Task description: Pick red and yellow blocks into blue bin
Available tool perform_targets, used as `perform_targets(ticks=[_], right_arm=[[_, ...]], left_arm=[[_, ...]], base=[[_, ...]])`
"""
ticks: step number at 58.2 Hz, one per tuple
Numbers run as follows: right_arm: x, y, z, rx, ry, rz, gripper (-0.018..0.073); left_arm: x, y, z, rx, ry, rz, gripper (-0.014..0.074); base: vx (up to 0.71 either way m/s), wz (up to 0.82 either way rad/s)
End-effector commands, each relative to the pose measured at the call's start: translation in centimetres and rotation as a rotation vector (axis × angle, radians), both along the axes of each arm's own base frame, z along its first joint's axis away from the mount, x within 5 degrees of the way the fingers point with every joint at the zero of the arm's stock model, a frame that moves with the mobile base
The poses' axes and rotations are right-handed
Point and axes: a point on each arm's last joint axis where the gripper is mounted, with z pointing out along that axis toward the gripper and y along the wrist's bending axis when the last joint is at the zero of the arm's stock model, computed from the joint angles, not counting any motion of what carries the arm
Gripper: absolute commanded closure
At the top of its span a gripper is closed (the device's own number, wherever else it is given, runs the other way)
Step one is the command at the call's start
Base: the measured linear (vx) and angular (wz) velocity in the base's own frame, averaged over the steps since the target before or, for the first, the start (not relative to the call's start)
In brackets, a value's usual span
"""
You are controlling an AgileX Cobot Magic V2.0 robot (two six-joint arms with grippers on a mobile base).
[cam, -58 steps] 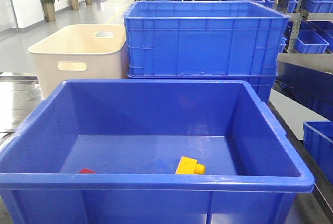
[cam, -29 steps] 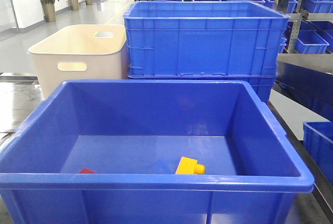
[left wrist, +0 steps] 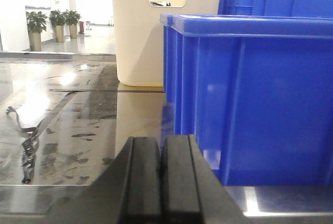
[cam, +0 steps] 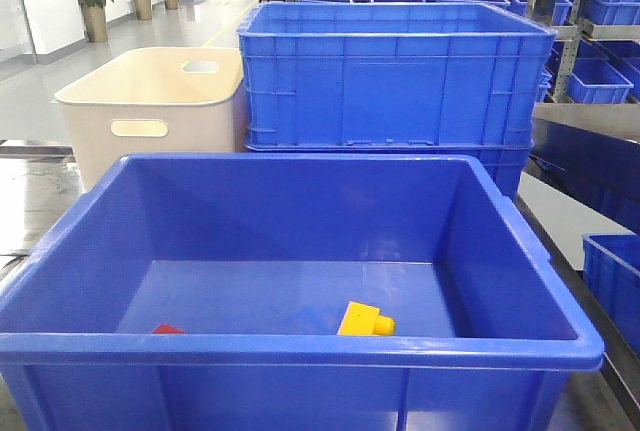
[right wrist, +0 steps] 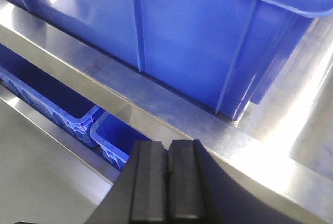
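I'm seeing my left gripper (left wrist: 162, 169) held well above the steel table (left wrist: 67, 130), jaws pressed together on nothing, the blue bin (left wrist: 250, 99) just to its right. My right gripper (right wrist: 167, 174) is likewise pinched together, empty, beside the bin's wall. Inside the bin, the studded yellow brick (cam: 364, 320) and red cube (cam: 167, 329) are lying well apart on its floor.

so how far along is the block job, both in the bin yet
Looks done. The yellow brick and the red cube, mostly hidden by the near rim, both lie on the floor of the blue bin. Nothing is in hand: the left gripper and right gripper are shut and empty, outside the bin. No other red or yellow block shows, so nothing looks left.
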Motion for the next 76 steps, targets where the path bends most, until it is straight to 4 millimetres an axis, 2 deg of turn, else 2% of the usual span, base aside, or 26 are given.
perform_targets(ticks=[1,76], right_arm=[[0.31,0.04,1.45,0.037,-0.087,-0.011,0.0569],[-0.05,-0.28,1.38,0.048,-0.116,-0.03,0.0569]], left_arm=[[-0.34,0.17,1.42,-0.026,-0.121,0.026,0.0591],[-0.33,0.26,1.44,-0.025,-0.12,0.043,0.0591]], base=[[0.0,0.0],[0.0,0.0]])
